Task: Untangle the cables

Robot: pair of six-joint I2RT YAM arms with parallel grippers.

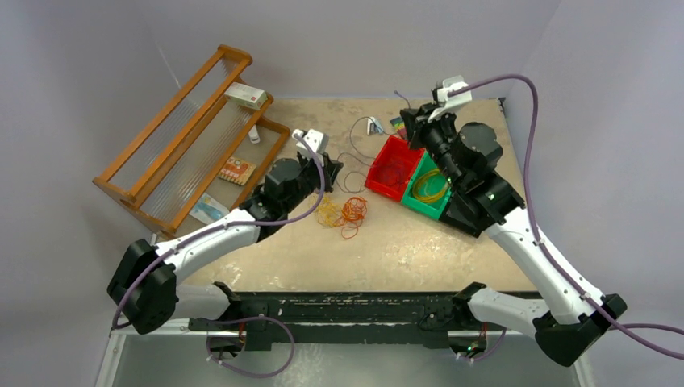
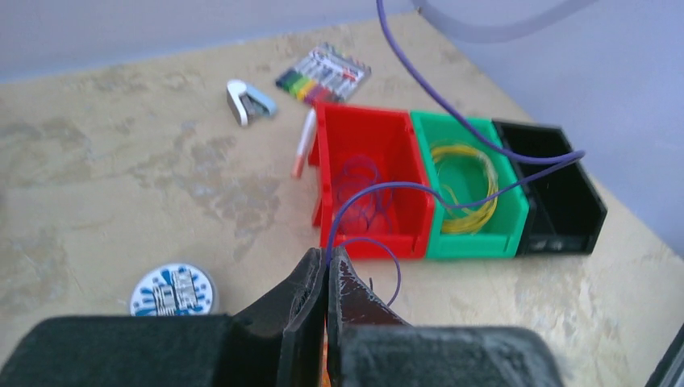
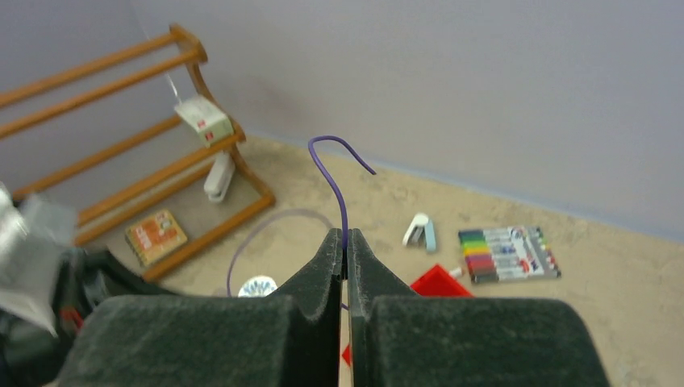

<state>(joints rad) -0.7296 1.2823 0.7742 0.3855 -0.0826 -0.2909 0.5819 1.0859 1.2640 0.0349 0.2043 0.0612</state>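
A tangled pile of thin orange and yellow cables [image 1: 343,211] lies on the table just right of my left arm. My left gripper [image 1: 331,171] [image 2: 327,260] is shut on a thin purple cable [image 2: 388,185]. That cable runs over the red bin [image 2: 335,161] and up to my right gripper [image 1: 412,122] [image 3: 344,240]. The right gripper is shut on the same purple cable [image 3: 340,201], raised above the bins, and the cable's free end curls above its tips. Purple loops lie in the red bin. Yellow loops [image 2: 464,181] lie in the green bin [image 2: 472,242].
A black bin [image 2: 556,185] stands beside the green one. A stapler [image 2: 246,101], a marker pack [image 2: 323,72] and a pen [image 2: 304,141] lie behind the bins. A round blue-and-white disc [image 2: 173,290] lies near the left gripper. A wooden rack [image 1: 189,137] stands at the far left.
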